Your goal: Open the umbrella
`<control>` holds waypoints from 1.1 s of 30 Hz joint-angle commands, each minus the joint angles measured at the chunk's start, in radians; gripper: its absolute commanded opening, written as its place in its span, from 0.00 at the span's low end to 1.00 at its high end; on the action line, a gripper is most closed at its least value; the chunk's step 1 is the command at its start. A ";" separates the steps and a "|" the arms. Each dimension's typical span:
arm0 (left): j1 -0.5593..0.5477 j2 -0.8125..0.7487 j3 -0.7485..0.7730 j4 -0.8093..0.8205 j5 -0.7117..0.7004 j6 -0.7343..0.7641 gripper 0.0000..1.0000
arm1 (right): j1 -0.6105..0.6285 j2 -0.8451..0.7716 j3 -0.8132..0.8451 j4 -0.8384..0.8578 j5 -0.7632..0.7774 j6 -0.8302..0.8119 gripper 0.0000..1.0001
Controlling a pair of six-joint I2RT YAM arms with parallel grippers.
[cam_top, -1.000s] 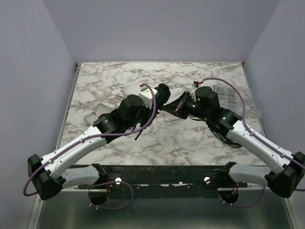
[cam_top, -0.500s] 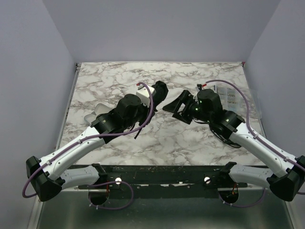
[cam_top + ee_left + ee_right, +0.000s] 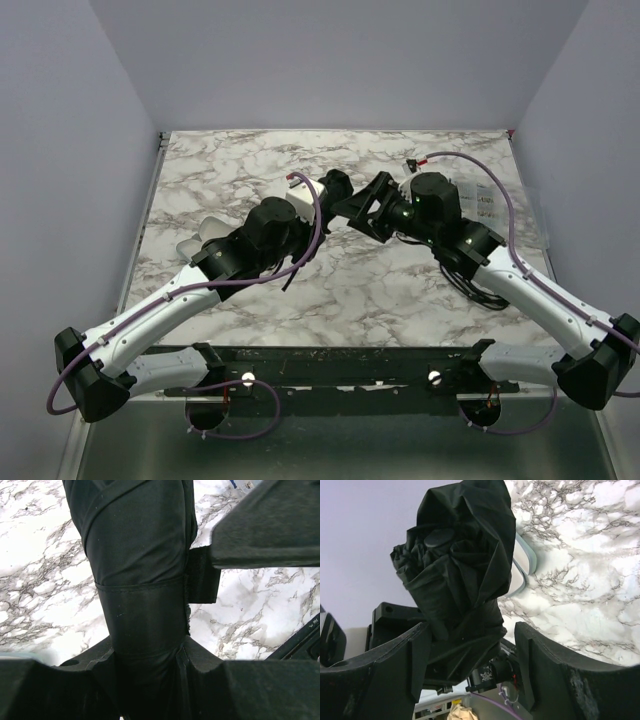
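The umbrella (image 3: 137, 570) is a folded black bundle with a strap band around its canopy. My left gripper (image 3: 147, 665) is shut on it, both fingers pressed against the fabric. Seen from above, the umbrella (image 3: 337, 184) sticks up out of the left gripper (image 3: 326, 198) over the middle of the table. My right gripper (image 3: 363, 207) is open and sits right against it. In the right wrist view the umbrella's crumpled end (image 3: 462, 565) stands between the spread jaws of the right gripper (image 3: 472, 635). It lies close to the left finger, with a gap on the right side.
A pale mint-green case (image 3: 204, 236) lies on the marble table (image 3: 250, 160) left of the left arm, and its rim (image 3: 525, 562) shows behind the umbrella. A coiled black cable (image 3: 466, 286) lies under the right arm. A clear packet (image 3: 490, 205) sits at the back right.
The right gripper was shut at the umbrella, opened and backed off to the right, then moved left again and now straddles the umbrella's end. The left arm holds still.
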 commanded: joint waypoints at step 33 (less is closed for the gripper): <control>0.002 -0.040 0.013 0.058 -0.012 0.010 0.00 | 0.016 0.061 0.010 0.007 0.042 -0.053 0.01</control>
